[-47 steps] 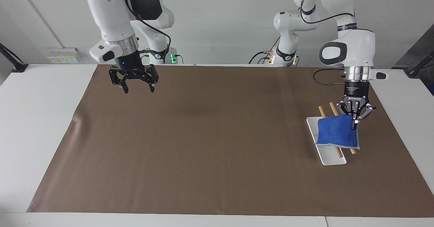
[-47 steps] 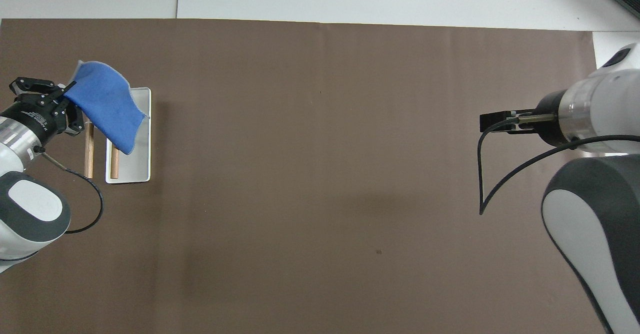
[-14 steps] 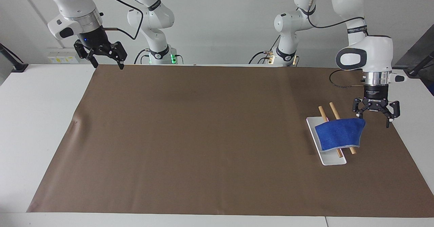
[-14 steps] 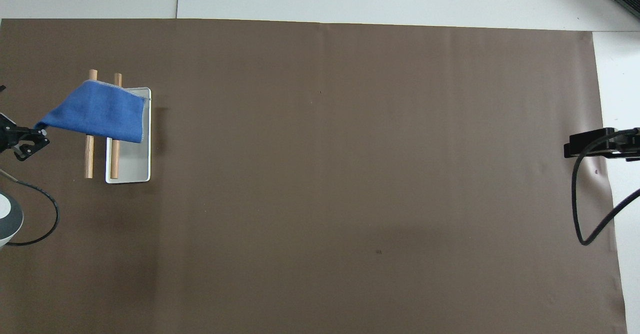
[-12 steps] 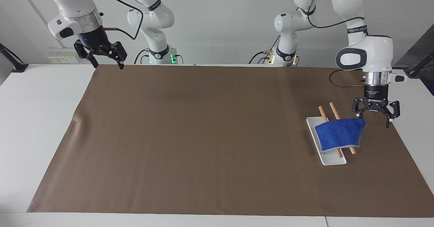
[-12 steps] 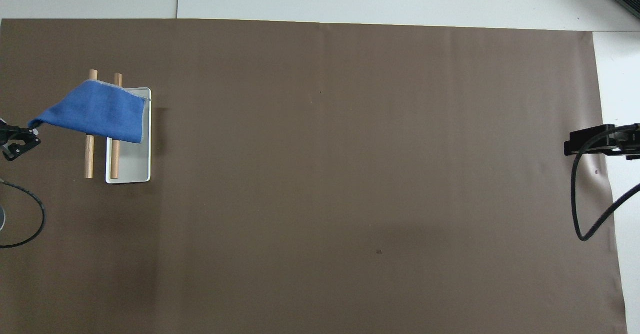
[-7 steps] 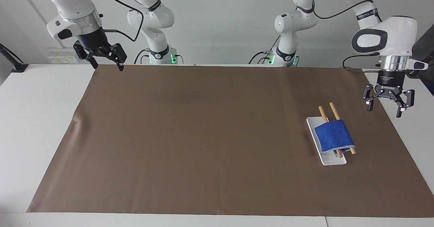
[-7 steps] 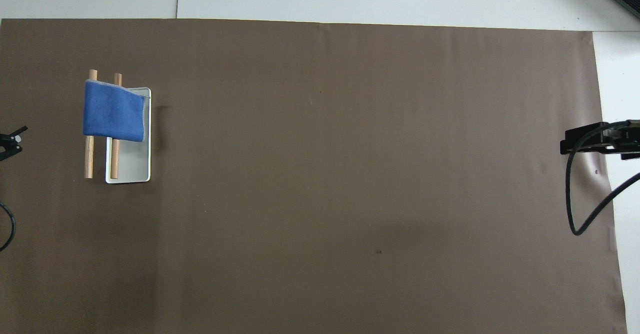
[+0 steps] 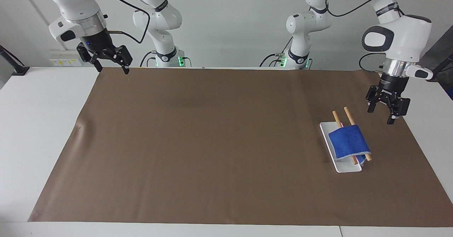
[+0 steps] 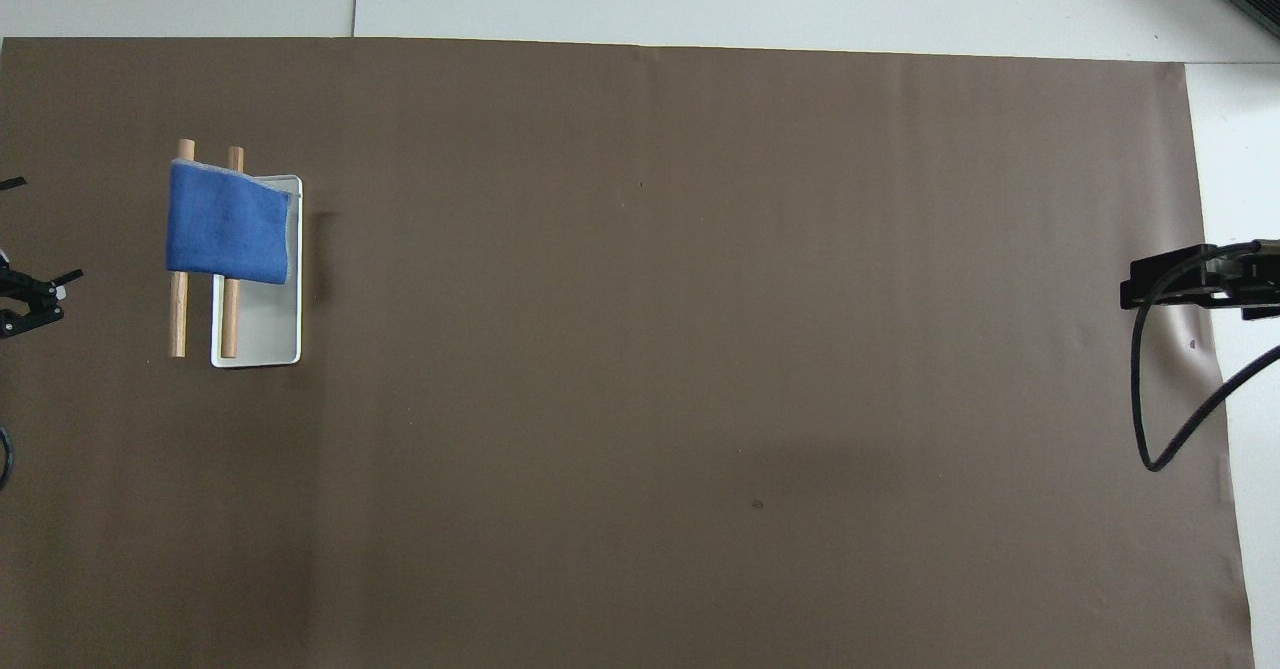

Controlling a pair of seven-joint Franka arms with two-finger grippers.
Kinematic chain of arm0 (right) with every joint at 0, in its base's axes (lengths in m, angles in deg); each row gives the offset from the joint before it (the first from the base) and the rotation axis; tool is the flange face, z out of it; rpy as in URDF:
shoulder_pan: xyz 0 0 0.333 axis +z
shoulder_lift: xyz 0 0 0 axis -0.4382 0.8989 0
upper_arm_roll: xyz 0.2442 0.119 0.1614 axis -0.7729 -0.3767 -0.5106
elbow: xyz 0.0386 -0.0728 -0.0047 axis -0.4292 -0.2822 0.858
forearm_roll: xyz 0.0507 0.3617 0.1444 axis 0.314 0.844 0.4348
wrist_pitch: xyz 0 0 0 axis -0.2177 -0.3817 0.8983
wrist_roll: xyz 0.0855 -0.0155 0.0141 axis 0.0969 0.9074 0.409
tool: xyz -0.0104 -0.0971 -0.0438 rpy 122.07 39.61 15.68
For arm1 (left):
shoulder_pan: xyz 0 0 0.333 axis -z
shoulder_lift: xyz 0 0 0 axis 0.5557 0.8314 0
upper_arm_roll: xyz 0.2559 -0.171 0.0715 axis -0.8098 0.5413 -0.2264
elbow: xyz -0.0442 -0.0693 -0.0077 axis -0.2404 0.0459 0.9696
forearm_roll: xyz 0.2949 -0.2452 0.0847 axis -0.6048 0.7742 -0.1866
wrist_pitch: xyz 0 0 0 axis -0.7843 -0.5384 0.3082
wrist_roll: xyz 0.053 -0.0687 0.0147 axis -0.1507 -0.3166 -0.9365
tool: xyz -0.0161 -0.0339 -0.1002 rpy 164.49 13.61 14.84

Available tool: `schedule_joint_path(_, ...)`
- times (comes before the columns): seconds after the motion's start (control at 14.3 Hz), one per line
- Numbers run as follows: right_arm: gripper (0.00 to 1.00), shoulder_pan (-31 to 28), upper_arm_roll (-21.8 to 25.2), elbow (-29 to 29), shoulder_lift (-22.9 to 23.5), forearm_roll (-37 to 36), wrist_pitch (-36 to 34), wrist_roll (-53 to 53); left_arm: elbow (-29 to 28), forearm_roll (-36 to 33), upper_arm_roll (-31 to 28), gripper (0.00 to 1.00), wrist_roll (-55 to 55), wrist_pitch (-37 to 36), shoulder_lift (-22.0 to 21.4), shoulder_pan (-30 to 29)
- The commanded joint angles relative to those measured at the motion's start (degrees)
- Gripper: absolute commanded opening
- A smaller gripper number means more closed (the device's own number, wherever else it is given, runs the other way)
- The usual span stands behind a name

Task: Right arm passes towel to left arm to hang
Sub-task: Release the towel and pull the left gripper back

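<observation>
White worktop (image 9: 39, 123), mostly covered by a large brown mat (image 9: 219, 145). Plain pale wall past the robots' end, with a socket strip (image 9: 65, 58) low on it toward the right arm's end. Green status lights at both arm bases.

The towel (image 9: 348, 143) is draped over two wooden rods (image 9: 348, 116) of a small rack, above a white tray (image 9: 341, 166), at the left arm's end of the mat. In the overhead view the towel (image 10: 228, 222) covers the part of the rods (image 10: 178, 324) farther from the robots and the adjacent part of the tray (image 10: 262, 334). Nothing touches it.

Left pincer (image 9: 388, 106) hangs in the air over the mat edge at that end, beside the rack, apart from the towel, fingers spread, holding nothing. Overhead it barely shows at the frame edge (image 10: 22, 294).

Right pincer (image 9: 105, 57) is up over the mat corner at its own end, fingers apart and unloaded; that arm waits. Overhead only its black side shows (image 10: 1180, 284).

Versus 3.3 s ago: the left pincer then clamped a towel corner above the rack; by 1.0 s ago it had let go, one end of the cloth still sticking out sideways. Now the cloth has settled down over both rods and the left pincer has backed off and turned. The right pincer has lifted and retreated from over the mat to its corner.

There's lettering on the left pincer body and on a band on the left arm, neither readable.
</observation>
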Motion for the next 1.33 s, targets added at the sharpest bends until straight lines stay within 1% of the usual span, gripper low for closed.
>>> schedule_joint_path(0.0,1.0,-0.3,-0.4,-0.4,-0.4,-0.3,-0.3,-1.2,3.6,-3.3,-0.7,1.0,8.7,-2.2,0.7,5.4)
schedule_joint_path(0.14,1.0,-0.3,-0.4,-0.4,-0.4,-0.3,-0.3,-1.2,6.5,-3.6,-0.7,1.0,15.6,-4.0,1.7,8.6)
schedule_joint_path(0.21,1.0,-0.3,-0.4,-0.4,-0.4,-0.3,-0.3,-1.2,6.8,-3.9,-0.7,1.0,20.4,-4.7,1.8,10.2)
schedule_joint_path(0.35,1.0,-0.3,-0.4,-0.4,-0.4,-0.3,-0.3,-1.2,7.0,-6.3,-0.6,1.0,34.8,-4.8,1.8,13.1)
schedule_joint_path(0.42,1.0,-0.3,-0.4,-0.5,-0.4,-0.3,-0.4,-1.2,7.0,-6.3,-0.6,1.0,40.8,-5.5,1.7,13.9)
schedule_joint_path(0.63,1.0,-0.3,-0.4,-1.0,-0.7,-0.3,-0.3,-1.2,8.7,-6.6,-0.7,1.0,52.1,-7.9,1.7,14.1)
schedule_joint_path(0.91,1.0,-0.3,-0.4,-1.0,-0.7,-0.3,-0.3,-1.2,15.8,-6.6,-1.5,1.0,67.2,-22.3,1.3,12.2)
schedule_joint_path(1.05,1.0,-0.3,-0.4,-1.0,-0.7,-0.2,-0.4,-1.2,20.0,-7.3,-1.5,1.0,71.7,-29.5,1.4,11.0)
schedule_joint_path(1.19,1.0,-0.3,-0.4,-1.0,-0.7,-0.2,-0.3,-1.2,25.3,-13.8,-1.4,1.0,74.2,-35.9,2.2,11.0)
schedule_joint_path(1.26,1.0,-0.3,-0.4,-1.0,-0.7,-0.3,-0.3,-1.2,28.3,-16.1,-1.3,1.0,74.6,-39.9,3.6,11.1)
